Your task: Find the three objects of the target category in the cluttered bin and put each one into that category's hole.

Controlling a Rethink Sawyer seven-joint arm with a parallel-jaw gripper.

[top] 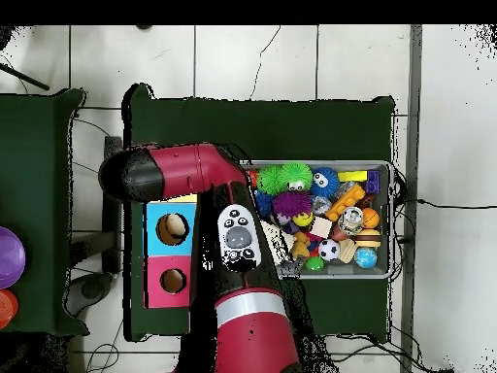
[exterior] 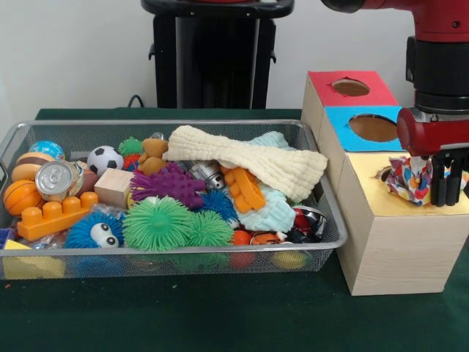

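My gripper (exterior: 437, 192) hangs over the yellow-faced wooden box (exterior: 365, 178) at the right. It is shut on a crumpled white cloth with large coloured patches, held right at the yellow face where the hole lies. The cloth hides the hole. The wire mesh bin (exterior: 176, 125) stands to the left, full of toys. No other such cloth shows in it. In the overhead view the arm (top: 233, 243) covers the yellow box, and the bin (top: 381, 173) lies to its right.
The blue-faced box (exterior: 338, 119) and the red-faced box (exterior: 322, 81) stand behind the yellow one, holes open. The bin holds spiky rubber balls (exterior: 157, 224), a cream knitted cloth (exterior: 256, 158), a can (exterior: 55, 178), an orange brick (exterior: 55, 216) and small balls.
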